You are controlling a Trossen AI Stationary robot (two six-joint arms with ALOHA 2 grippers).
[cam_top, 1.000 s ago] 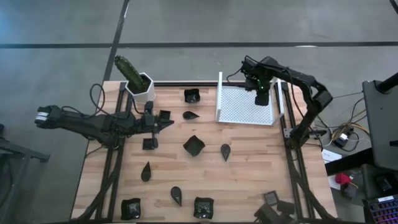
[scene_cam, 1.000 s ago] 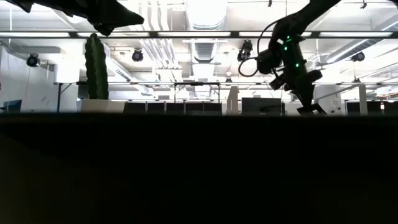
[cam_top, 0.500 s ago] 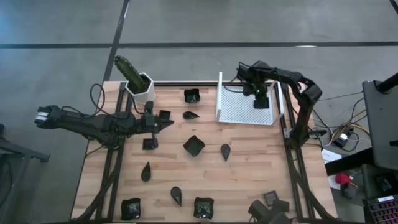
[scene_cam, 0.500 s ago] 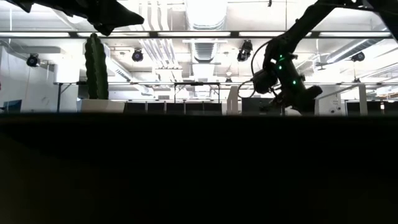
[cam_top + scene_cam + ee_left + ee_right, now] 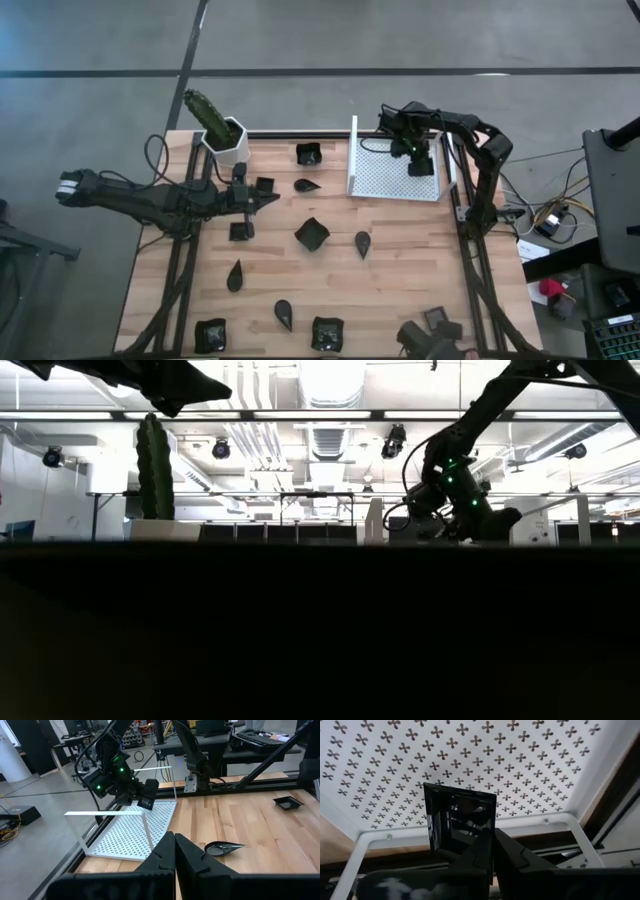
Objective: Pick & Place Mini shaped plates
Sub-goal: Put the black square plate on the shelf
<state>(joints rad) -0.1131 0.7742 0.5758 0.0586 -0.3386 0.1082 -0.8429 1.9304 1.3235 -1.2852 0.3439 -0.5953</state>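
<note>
Several mini shaped plates, dark and glossy, lie flat on the wooden table, among them a square one (image 5: 311,233) and teardrop ones (image 5: 307,185) (image 5: 362,242). A white perforated tray (image 5: 385,180) stands at the far right. Over it my right gripper (image 5: 420,165) is shut on a square plate (image 5: 460,825). My left gripper (image 5: 262,200) hovers shut and empty above the table's left half, pointing toward the tray; the teardrop plate (image 5: 223,849) lies just beyond its fingers (image 5: 167,855). My right gripper pinches the square plate's rim (image 5: 481,834) on one side between its two fingers. The fingers slant steeply down from above. The plate hangs tilted, low over the tray's floor (image 5: 530,765), near the middle of its right side; whether it touches the floor, I cannot tell.
A white hexagonal pot with a green cactus (image 5: 225,135) stands at the far left corner. The tray has an upright wall (image 5: 352,155) on its left side and thin rails (image 5: 470,832) around it. Bare wood lies between the scattered plates.
My right gripper has come down toward the tray's floor with the square plate, tipping less steeply downward. It has stayed shut on the plate. The plate now hangs close over the tray.
</note>
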